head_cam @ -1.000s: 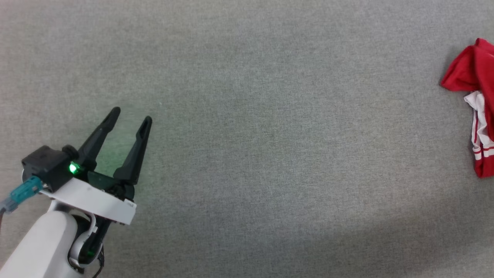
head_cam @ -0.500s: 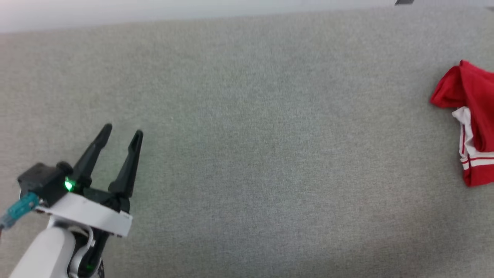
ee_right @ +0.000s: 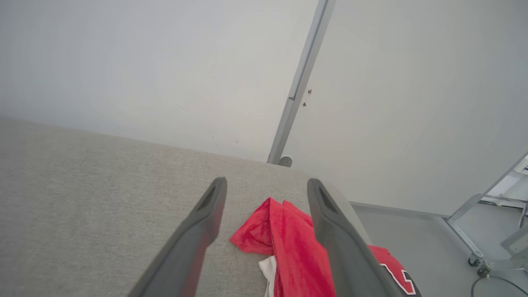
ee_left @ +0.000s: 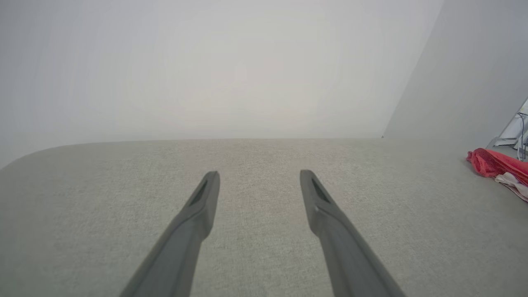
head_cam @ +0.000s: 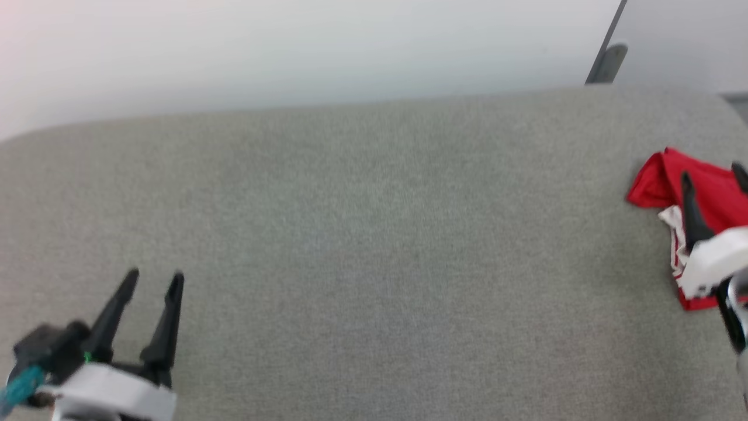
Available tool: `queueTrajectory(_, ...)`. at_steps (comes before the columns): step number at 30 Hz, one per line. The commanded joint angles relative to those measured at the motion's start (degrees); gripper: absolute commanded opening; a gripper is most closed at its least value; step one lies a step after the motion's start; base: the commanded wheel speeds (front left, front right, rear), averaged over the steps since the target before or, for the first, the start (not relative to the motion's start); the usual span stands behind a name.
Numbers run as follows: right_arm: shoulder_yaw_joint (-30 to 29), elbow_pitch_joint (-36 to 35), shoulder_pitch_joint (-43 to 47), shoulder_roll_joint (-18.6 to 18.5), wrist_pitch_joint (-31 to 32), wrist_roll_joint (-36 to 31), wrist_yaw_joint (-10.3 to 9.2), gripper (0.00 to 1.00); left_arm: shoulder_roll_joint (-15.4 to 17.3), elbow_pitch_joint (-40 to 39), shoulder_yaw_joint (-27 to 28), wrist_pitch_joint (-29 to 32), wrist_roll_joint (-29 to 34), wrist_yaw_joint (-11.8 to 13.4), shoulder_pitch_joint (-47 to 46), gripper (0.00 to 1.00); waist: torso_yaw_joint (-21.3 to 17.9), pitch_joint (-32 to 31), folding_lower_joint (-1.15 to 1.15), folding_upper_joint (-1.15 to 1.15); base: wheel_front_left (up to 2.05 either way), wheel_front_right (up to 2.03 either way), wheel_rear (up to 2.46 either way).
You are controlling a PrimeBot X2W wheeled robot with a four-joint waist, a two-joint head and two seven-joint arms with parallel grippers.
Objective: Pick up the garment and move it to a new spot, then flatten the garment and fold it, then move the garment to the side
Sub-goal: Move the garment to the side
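Note:
The garment (head_cam: 657,182) lies crumpled at the far right of the grey fabric surface (head_cam: 374,234), red with a bit of white striped trim showing. My right gripper (head_cam: 710,171) hovers over it, open and holding nothing. In the right wrist view the garment (ee_right: 284,235) sits just beyond and below the open right gripper (ee_right: 267,180), partly behind one finger. My left gripper (head_cam: 155,273) is open and empty at the lower left, far from the cloth. From the left wrist, the left gripper (ee_left: 259,173) points across bare fabric, and the garment (ee_left: 491,161) shows at the right edge.
A pale wall runs behind the surface's far edge. A grey metal post (head_cam: 608,58) stands at the back right corner, near the garment. To the right the surface ends, and a metal frame on castors (ee_right: 486,247) stands on the floor.
The head camera has tilted up, so the wall and the far edge came into view. My right gripper has come into the picture over the garment. The left gripper stays open.

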Motion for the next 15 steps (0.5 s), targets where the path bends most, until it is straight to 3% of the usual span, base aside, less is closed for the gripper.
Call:
queueTrajectory(1, -0.39, -1.71, 2.59, 0.26, -0.3, 0.63, -0.12, 1.0, -0.26, -0.09, 0.92, -0.16, 0.9, -0.12, 1.94, 1.0, 0.68, -3.87, 0.0, 0.0, 0.0, 0.0, 0.0)
queueTrajectory(15, -2.99, -22.66, 22.33, 4.72, -0.35, 1.63, -0.11, 1.0, -4.39, -3.82, 9.32, -0.18, 4.89, -0.05, 12.58, 1.0, 2.89, -7.96, 0.0, 0.0, 0.0, 0.0, 0.0)
